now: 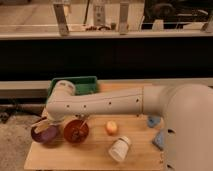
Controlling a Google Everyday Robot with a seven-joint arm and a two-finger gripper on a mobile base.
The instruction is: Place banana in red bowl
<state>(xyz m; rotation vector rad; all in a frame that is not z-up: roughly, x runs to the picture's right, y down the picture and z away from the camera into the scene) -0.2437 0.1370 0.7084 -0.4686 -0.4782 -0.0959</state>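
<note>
Currently, the arm [110, 102] spans the desk [90, 159]. The red bowl [76, 133] stands at front left, just beside a purple bowl [46, 136]. The pincer [71, 120] hangs over the purple bowl; grip state cannot be told. Banana location not discernible.

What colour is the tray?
The tray is green, camera view; the tool is near the red bowl.

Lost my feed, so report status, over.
Pincer over purple bowl. Banana not made out. Purple bowl close beside red bowl.
</note>
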